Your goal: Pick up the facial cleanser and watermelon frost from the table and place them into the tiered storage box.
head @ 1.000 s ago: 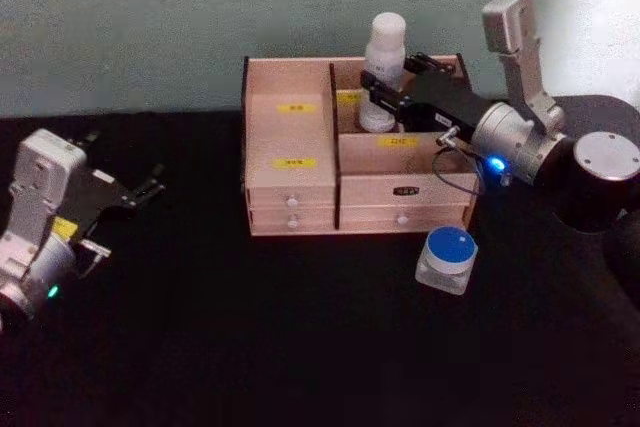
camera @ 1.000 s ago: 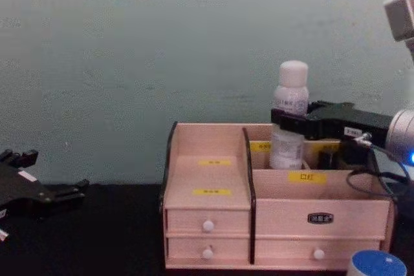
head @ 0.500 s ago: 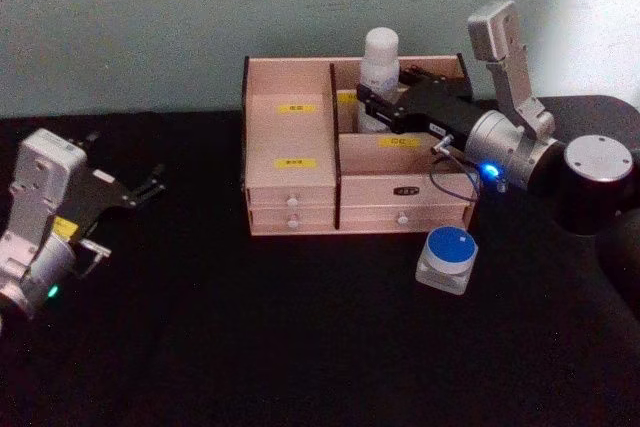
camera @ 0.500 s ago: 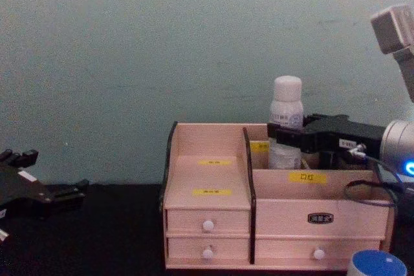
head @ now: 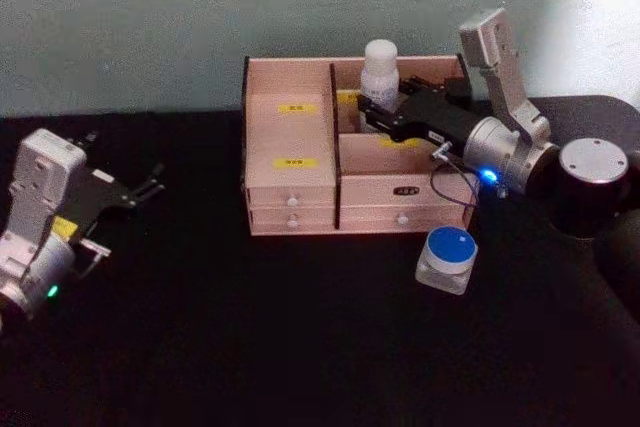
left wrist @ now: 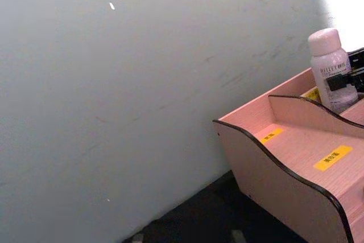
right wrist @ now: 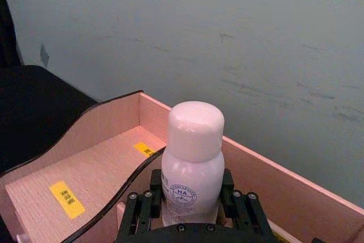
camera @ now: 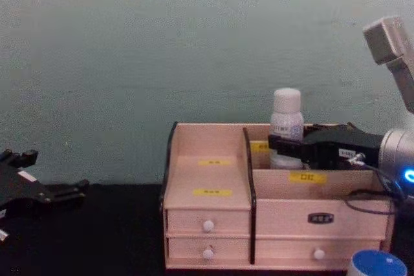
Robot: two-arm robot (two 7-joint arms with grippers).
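**Head view.** The storage box stands at upper centre on the black table, against the pale wall. The right gripper reaches in from the right of the frame. It is closed around the white cleanser bottle. The bottle stands upright with its lower part down in the back compartment just right of the box's middle divider. Whether its base touches the compartment floor cannot be told. The blue-lidded jar sits on the table at lower right of the box, just in front of it and apart from it. The left gripper lies at the left edge, well apart from the box, its fingers parted and holding nothing.

**Left wrist view.** The bottle appears at the upper right of the frame, behind the box's curved, dark-edged side panel. A dark finger crosses the bottle's body. Two yellow labels lie on the stepped shelves.

**Right wrist view.** The bottle fills the centre, cap upward, a round printed mark on its front. The black fingers press on both of its sides. The stepped shelves of the box lie at lower left.

**Chest view.** The bottle's cap and shoulder rise above the box's back rim at centre right. The right gripper clamps it just below. The jar's blue lid shows at the lower right corner. The left gripper sits at the lower left edge.
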